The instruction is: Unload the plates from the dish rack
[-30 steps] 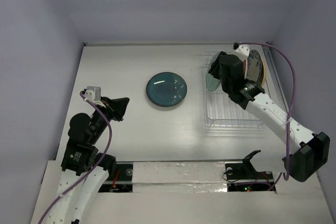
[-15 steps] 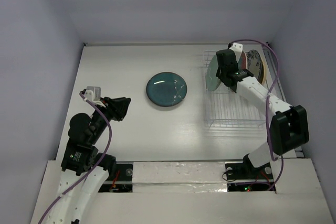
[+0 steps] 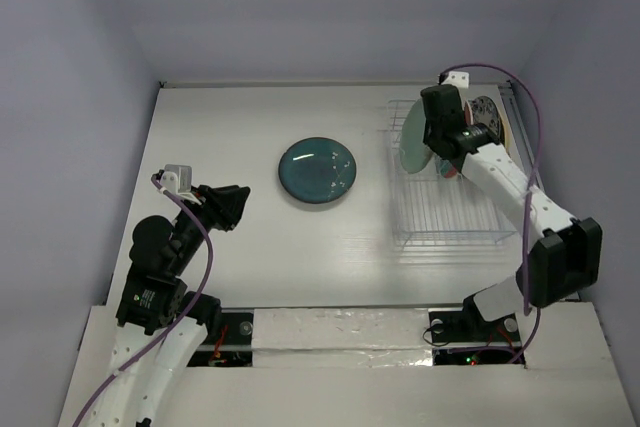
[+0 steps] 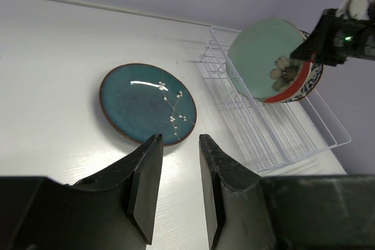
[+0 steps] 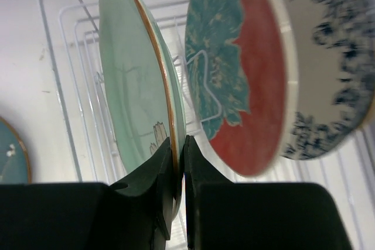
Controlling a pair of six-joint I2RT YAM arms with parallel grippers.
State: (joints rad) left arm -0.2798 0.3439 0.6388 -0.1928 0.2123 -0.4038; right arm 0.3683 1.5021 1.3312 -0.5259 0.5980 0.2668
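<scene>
Right wrist view: the pale mint plate point(image 5: 132, 80) is pinched by its rim between the fingers of the right tool point(image 5: 179, 150), closed to the rim's thickness, and is kept upright at the dish rack point(image 3: 450, 219). Just right of the tool stands the red-and-teal plate point(image 5: 234, 68), close but apart, with the blue-rimmed plate point(image 5: 328, 57) beyond. Bare counter point(image 3: 230, 127) lies to the tool's left, where the dark teal plate point(image 3: 318, 171) is laid flat. The right arm is stretched over the rack. The left tool point(image 4: 179, 144) is held open and empty, aimed at the teal plate.
</scene>
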